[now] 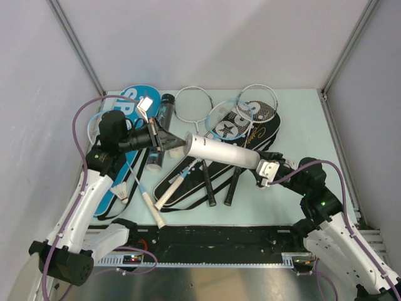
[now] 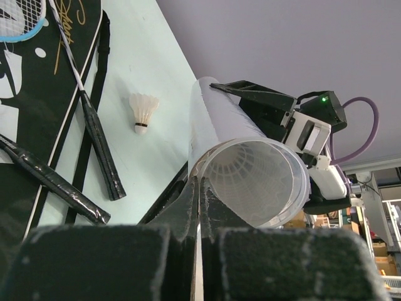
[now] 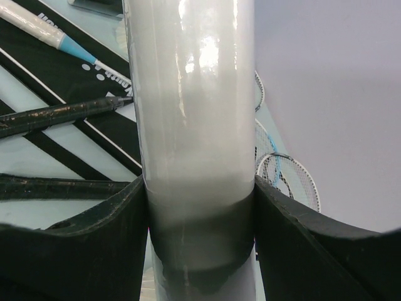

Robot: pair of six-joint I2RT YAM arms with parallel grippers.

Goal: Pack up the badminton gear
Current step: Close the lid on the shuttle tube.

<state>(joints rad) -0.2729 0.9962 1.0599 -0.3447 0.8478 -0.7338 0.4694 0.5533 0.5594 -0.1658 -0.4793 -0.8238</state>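
On the left, we see the left arm rise from its base, bend at the elbow and stretch rightward, wrist level above the counter (image 1: pixel 294 125). The left gripper (image 1: pixel 178 142) is pressed fully shut with nothing visible between its fingers. Its tips sit right at the rim of the white tube (image 1: pixel 222 152); we cannot tell whether they touch it. Inside that open mouth a shuttlecock (image 2: pixel 241 164) shows its ribbed skirt.

The white tube hangs almost level in the air between the two arms. On the right, the right arm folds low and reaches leftward. The right gripper (image 1: pixel 258 162) is clamped around the tube near its dark end, one finger on each side.

The pale green counter carries, from the left:
- a blue bag (image 1: pixel 135 100) with a loose shuttlecock (image 1: pixel 119 190) on it
- a black and white tube (image 1: pixel 163 116)
- several rackets (image 1: pixel 191 103)
- a black bag (image 1: pixel 263 130)

Plain grey walls (image 1: pixel 219 37) enclose the counter on three sides.
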